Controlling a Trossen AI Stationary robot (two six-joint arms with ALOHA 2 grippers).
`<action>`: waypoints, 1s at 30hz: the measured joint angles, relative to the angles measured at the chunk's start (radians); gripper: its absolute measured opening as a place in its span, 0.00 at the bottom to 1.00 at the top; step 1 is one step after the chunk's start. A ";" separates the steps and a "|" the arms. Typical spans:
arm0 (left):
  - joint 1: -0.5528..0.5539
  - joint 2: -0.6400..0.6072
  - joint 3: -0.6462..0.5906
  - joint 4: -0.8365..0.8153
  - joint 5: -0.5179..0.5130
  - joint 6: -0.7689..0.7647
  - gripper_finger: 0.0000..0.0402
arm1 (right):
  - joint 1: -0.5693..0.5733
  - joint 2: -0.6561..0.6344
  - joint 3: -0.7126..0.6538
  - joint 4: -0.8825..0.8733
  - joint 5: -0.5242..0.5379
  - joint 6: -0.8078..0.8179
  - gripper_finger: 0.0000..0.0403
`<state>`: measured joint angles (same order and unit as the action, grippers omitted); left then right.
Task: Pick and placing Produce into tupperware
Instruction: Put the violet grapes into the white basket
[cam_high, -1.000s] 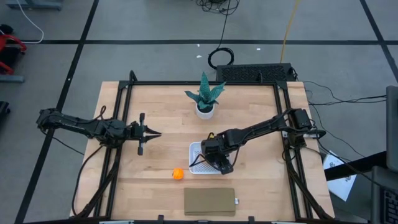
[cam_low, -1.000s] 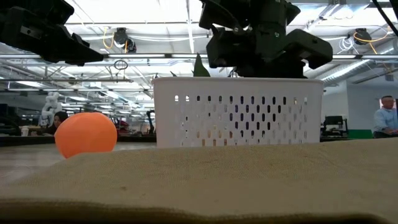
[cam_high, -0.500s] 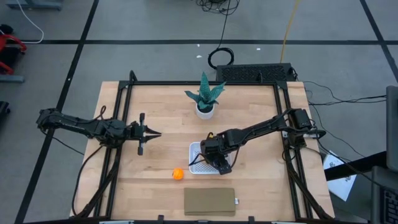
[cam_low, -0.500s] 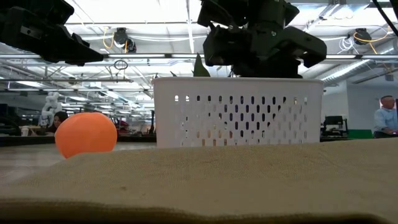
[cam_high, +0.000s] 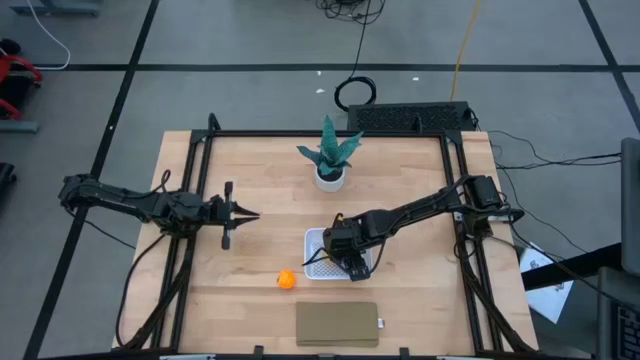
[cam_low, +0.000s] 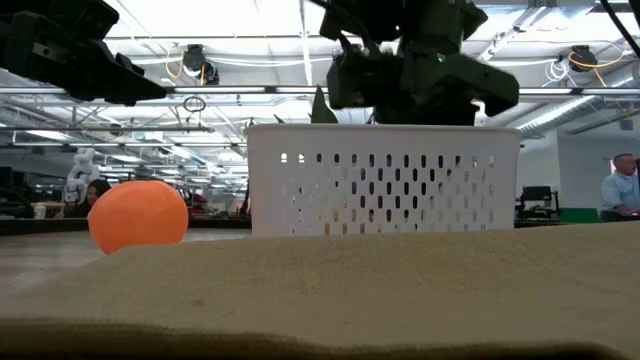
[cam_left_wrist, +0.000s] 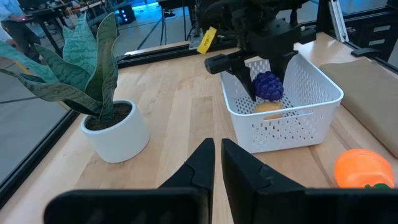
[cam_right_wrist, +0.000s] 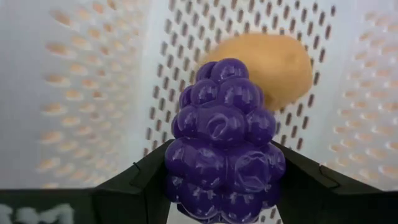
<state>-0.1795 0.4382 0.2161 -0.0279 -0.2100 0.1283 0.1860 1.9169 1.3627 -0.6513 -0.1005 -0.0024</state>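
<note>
Now | right gripper (cam_right_wrist: 221, 180) clamped on purple lump (cam_right_wrist: 222, 140) inside tupperware (cam_left_wrist: 314, 99), over tan oval (cam_right_wrist: 264, 68), for release | left gripper (cam_left_wrist: 217, 163) closed, waiting far left.

right gripper (cam_high: 352, 262) shifted slightly over tupperware (cam_high: 314, 256)

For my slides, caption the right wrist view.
Right gripper holds purple grapes inside the white basket, above the tan potato.

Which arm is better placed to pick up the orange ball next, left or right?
Left, probably. The left gripper is empty, shut, near the orange ball on the table. The right gripper holds the purple grapes over the white basket.
</note>
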 joint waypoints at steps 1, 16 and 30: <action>0.000 0.000 0.000 0.000 0.000 0.000 0.08 | 0.000 0.000 -0.010 0.004 0.000 0.004 0.52; 0.000 0.000 0.000 0.000 0.000 -0.003 0.08 | -0.003 -0.001 -0.038 0.027 0.000 0.032 0.59; 0.000 0.000 0.000 0.000 0.000 -0.003 0.08 | -0.003 -0.007 -0.008 -0.042 -0.007 0.037 0.59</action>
<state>-0.1793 0.4382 0.2161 -0.0284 -0.2096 0.1257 0.1825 1.9097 1.3544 -0.6930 -0.1078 0.0345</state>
